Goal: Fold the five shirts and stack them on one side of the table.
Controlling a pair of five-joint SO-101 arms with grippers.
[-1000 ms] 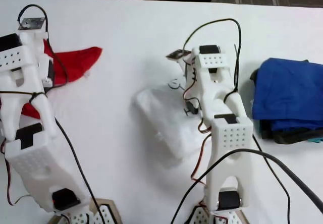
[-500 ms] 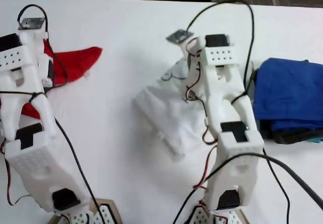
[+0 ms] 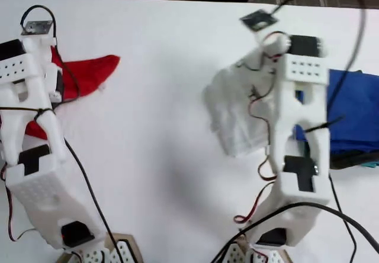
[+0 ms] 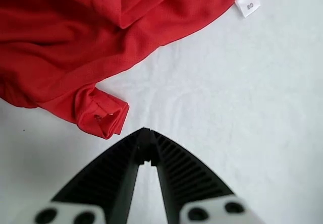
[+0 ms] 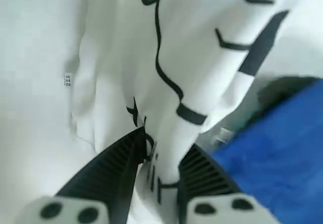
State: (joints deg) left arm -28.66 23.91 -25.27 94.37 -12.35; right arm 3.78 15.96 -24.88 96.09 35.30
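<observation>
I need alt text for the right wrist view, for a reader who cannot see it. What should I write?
The right hand is shut on a fold of a white shirt with black line print, seen close up from behind its two black fingers. A blue shirt lies on one side of it and the bare white table on the other.

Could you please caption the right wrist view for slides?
The right gripper grips the white shirt beside the blue pile.
</observation>
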